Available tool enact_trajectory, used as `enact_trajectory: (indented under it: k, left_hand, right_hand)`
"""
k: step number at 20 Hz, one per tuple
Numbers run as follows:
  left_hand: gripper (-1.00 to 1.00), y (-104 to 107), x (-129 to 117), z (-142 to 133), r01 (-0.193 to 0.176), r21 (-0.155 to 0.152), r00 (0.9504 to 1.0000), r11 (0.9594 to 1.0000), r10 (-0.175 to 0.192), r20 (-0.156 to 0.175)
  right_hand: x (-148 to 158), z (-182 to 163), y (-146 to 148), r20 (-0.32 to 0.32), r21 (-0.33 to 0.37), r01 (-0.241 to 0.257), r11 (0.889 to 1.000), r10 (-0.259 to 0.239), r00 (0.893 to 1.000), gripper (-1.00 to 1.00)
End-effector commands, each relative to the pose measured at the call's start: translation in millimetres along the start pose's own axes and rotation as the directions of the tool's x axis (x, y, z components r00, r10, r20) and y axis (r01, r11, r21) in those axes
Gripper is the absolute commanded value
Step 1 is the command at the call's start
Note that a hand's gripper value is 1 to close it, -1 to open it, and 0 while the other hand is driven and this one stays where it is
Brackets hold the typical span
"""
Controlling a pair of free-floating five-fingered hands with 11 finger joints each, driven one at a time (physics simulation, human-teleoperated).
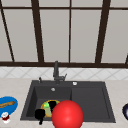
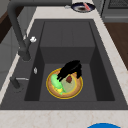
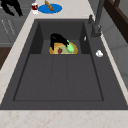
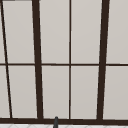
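A yellow-rimmed plate [image 2: 76, 91] lies on the floor of the sink's deep left basin [image 1: 32, 102]. On it rest a green piece of food [image 2: 56, 84] and a small red piece [image 2: 69, 79]. My right hand [image 2: 71, 68] hangs just over the plate with loose fingers pointing down around the red piece; it also shows in the front view [image 1: 52, 104] and the right side view [image 3: 58, 39]. My left hand [image 1: 39, 114] floats open in front of the sink's front-left corner, off the counter edge [image 3: 11, 6]. A big red ball [image 1: 67, 114] covers the sink's front edge in the front view.
A blue plate [image 1: 11, 108] holding a brown stick-like food [image 3: 49, 5] sits on the left counter beside a small red and white jar [image 1: 5, 117]. A dark bowl [image 2: 82, 7] stands on the right counter. The faucet [image 1: 56, 71] rises behind the basin. A flat drainboard [image 3: 60, 75] forms the sink's right half.
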Motion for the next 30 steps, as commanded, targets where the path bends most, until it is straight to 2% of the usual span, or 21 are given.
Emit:
enact_trajectory:
  k: [1, 6, 8, 12, 17, 19, 20, 22, 25, 27, 30]
  left_hand:
    - [0.0, 0.0, 0.0, 0.0, 0.0, 0.0, 1.0, 1.0, 0.0, 0.0]
    - [0.0, 0.0, 0.0, 0.0, 0.0, 0.0, 1.0, 1.0, 0.0, 0.0]
    - [0.0, 0.0, 0.0, 0.0, 0.0, 0.0, 1.0, 1.0, 0.0, 0.0]
    - [0.0, 0.0, 0.0, 0.0, 0.0, 0.0, 1.0, 1.0, 0.0, 0.0]
    - [0.0, 0.0, 0.0, 0.0, 0.0, 0.0, 1.0, 1.0, 0.0, 0.0]
    - [0.0, 0.0, 0.0, 0.0, 0.0, 0.0, 1.0, 1.0, 0.0, 0.0]
    - [0.0, 0.0, 0.0, 0.0, 0.0, 0.0, 1.0, 1.0, 0.0, 0.0]
    - [0.0, 0.0, 0.0, 0.0, 0.0, 0.0, 1.0, 1.0, 0.0, 0.0]
    - [0.0, 0.0, 0.0, 0.0, 0.0, 0.0, 1.0, 1.0, 0.0, 0.0]
    - [0.0, 0.0, 0.0, 0.0, 0.0, 0.0, 1.0, 1.0, 0.0, 0.0]
    - [0.0, 0.0, 0.0, 0.0, 0.0, 0.0, 1.0, 1.0, 0.0, 0.0]
  right_hand:
    - [-0.8, -5.3, -9.6, -0.003, 0.057, 0.013, 0.998, -0.013, 1.0, -1.0]
    - [-2.8, -28.7, -25.5, -0.016, 0.133, 0.022, 0.991, -0.02, 1.0, -1.0]
    - [1.4, -38.2, -26.3, -0.04, 0.136, 0.029, 0.99, -0.024, 0.999, -1.0]
    - [9.9, -59.1, -29.6, -0.112, 0.091, 0.03, 0.995, -0.019, 0.993, -1.0]
    - [18.6, -90.8, -21.8, -0.164, 0.106, 0.044, 0.993, -0.026, 0.986, -1.0]
    - [20.9, -102.1, -18.1, -0.188, 0.108, 0.071, 0.992, -0.05, 0.981, -1.0]
    - [21.2, -105.9, -14.9, -0.204, 0.101, 0.105, 0.989, -0.083, 0.976, -1.0]
    - [22.7, -114.4, -16.6, -0.235, 0.075, 0.173, 0.982, -0.151, 0.96, -1.0]
    - [26.8, -127.7, -8.0, -0.252, 0.059, 0.23, 0.971, -0.208, 0.945, -1.0]
    - [33.0, -122.1, 0.5, -0.26, 0.036, 0.274, 0.961, -0.256, 0.931, -1.0]
    - [27.0, -104.3, 18.4, -0.211, -0.032, 0.297, 0.954, -0.297, 0.931, -1.0]
